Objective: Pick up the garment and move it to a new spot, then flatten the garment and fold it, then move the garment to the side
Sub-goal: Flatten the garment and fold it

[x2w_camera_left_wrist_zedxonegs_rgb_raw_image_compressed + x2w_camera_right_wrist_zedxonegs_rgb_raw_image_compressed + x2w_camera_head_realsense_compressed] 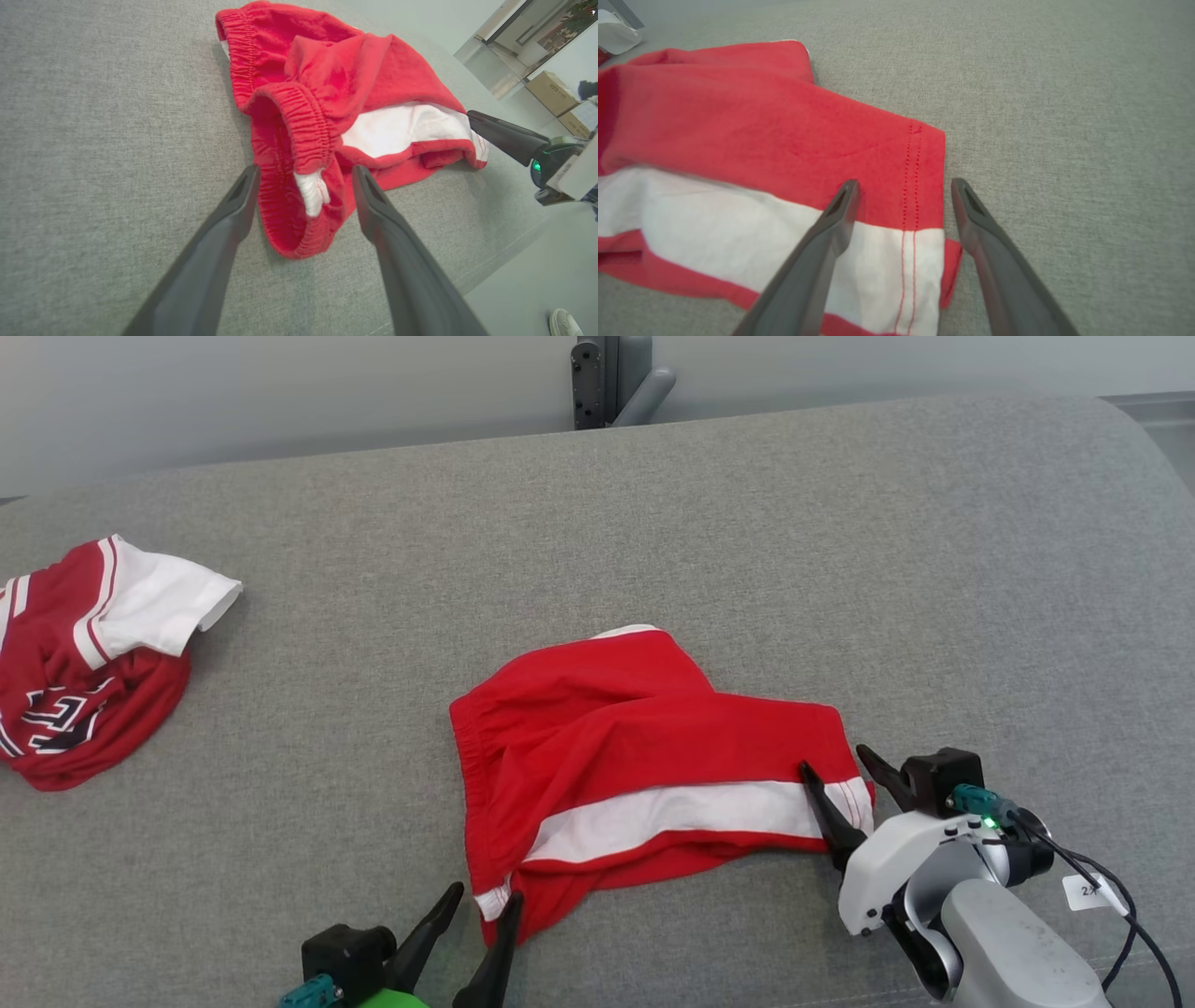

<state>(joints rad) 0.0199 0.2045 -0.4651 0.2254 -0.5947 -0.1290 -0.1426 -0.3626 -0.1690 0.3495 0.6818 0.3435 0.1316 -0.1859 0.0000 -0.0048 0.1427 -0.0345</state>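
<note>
Red shorts [644,747] with a white side stripe lie crumpled near the middle of the grey upholstered surface [840,523]. They look light, limp and not slippery, so they would likely sag from a single pinch. The best holds seem to be the elastic waistband [299,140], between the spread fingers of the left claw [485,893], and the stitched leg hem [915,186], straddled by the wide-open right claw [831,758]. Folds hide the second leg.

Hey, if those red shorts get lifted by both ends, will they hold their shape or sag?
Probably sag: the red shorts lie in soft, crumpled folds, so the middle would likely droop between the left claw and right claw. They look thin, likely light. The gathered waistband may stretch when pulled.
</note>
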